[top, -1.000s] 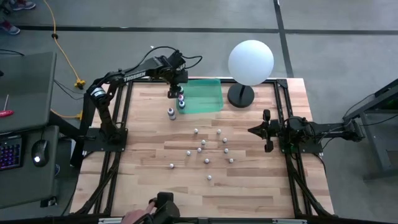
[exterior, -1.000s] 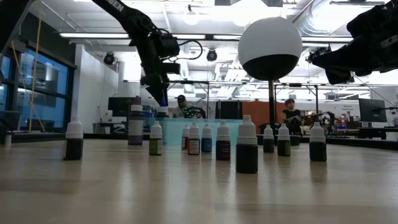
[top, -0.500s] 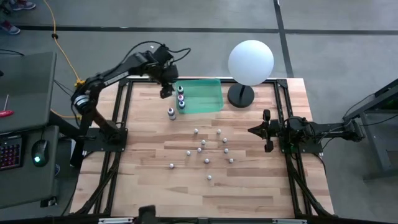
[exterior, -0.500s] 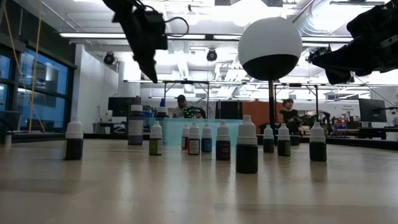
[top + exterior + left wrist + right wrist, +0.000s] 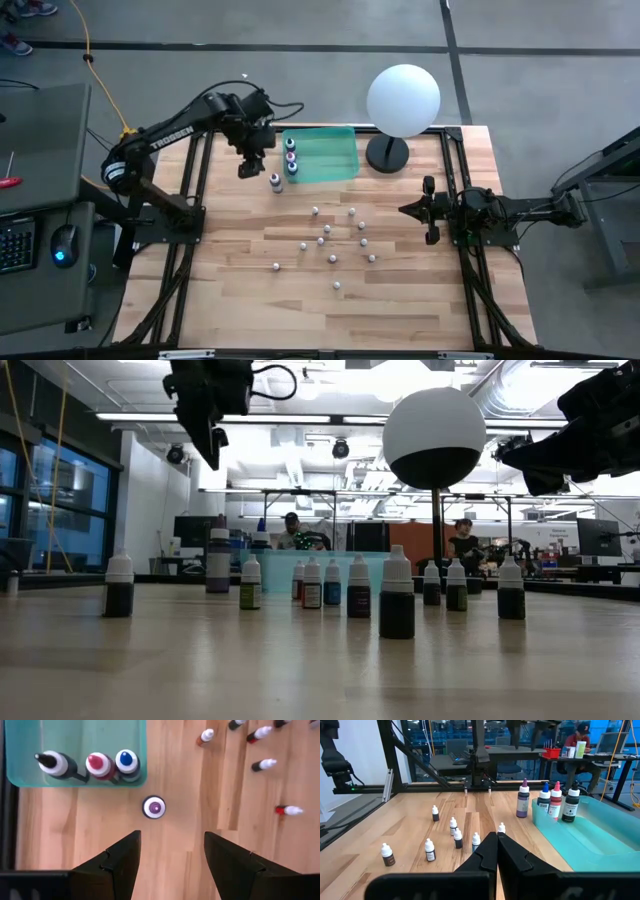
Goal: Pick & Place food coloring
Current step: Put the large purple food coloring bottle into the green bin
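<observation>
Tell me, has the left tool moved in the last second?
Yes. The left tool has swung off the green tray's corner, toward the table's left edge.

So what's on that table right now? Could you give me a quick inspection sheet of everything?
Surface: wooden table, bare at the near end.
Job's things: green tray holding three bottles; purple bottle standing just outside it; small bottles scattered mid-table.
Clutter: white sphere lamp on a black base.
Grippers: left gripper open, raised over the purple bottle; right gripper shut, waiting at the table's right edge.
Cables: yellow cable on the floor.
Surroundings: seated people and desks beyond the table.
</observation>
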Controlling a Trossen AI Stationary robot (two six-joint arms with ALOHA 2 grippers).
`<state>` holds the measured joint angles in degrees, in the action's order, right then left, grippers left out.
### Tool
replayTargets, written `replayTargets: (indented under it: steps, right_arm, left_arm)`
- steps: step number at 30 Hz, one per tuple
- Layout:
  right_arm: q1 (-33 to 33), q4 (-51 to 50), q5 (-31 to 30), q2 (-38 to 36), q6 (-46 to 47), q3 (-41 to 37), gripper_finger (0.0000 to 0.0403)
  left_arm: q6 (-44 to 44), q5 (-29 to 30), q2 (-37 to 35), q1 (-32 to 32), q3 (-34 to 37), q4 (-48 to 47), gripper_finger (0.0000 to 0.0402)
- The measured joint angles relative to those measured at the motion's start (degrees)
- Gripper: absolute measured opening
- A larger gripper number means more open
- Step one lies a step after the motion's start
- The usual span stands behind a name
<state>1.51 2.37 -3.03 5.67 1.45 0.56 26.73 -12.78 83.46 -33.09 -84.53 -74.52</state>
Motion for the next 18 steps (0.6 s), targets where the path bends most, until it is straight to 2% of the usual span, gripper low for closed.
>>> replayTargets:
  steps: [4, 8, 14, 18]
  right_arm:
    - [0.0, 0.0, 0.0, 0.0, 0.0, 0.0, 0.0000]
    - [0.0, 0.0, 0.0, 0.0, 0.0, 0.0, 0.0000]
    - [0.0, 0.0, 0.0, 0.0, 0.0, 0.0, 0.0000]
    - [0.0, 0.0, 0.0, 0.0, 0.0, 0.0, 0.0000]
  left_arm:
    - [-0.9, 4.3, 0.0, 3.1, 0.2, 1.7, 0.0214]
    - [-5.1, 4.8, 0.0, 5.3, 1.6, 3.1, 0.0214]
    - [-8.8, 6.3, 0.0, 6.1, 6.9, 8.7, 0.0215]
    - [-10.6, 10.2, 0.0, 6.1, 10.6, 11.7, 0.0233]
